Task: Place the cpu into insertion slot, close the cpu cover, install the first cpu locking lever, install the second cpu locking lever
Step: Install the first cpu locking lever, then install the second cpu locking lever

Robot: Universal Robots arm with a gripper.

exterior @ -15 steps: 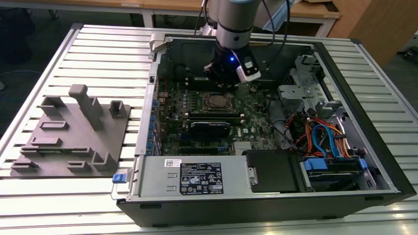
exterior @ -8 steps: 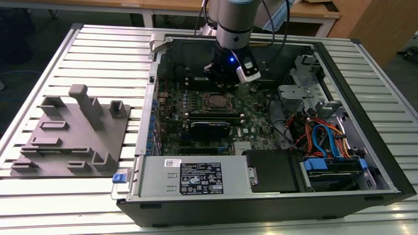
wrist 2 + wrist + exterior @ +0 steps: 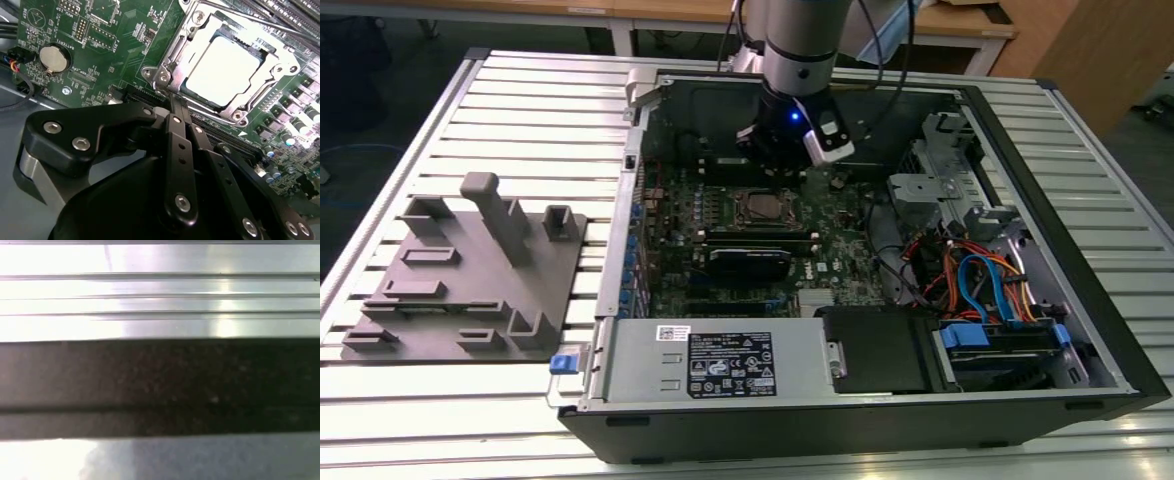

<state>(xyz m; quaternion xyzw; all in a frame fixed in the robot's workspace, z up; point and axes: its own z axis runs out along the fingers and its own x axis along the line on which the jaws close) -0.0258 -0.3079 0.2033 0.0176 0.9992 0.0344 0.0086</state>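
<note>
Though apparently empty, tool [image 3: 179, 111] fingers pressed together beside covered cpu [image 3: 222, 70].

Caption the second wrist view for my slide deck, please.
Shut black gripper beside the silver-rimmed insertion slot, pale silver square cpu seated under its metal cover frame.

The exterior view looks down from high on my arm [image 3: 795, 60] and the open computer case [image 3: 1067, 400]. My second wrist view sits close over the motherboard [image 3: 115, 45], sharing that board.
</note>
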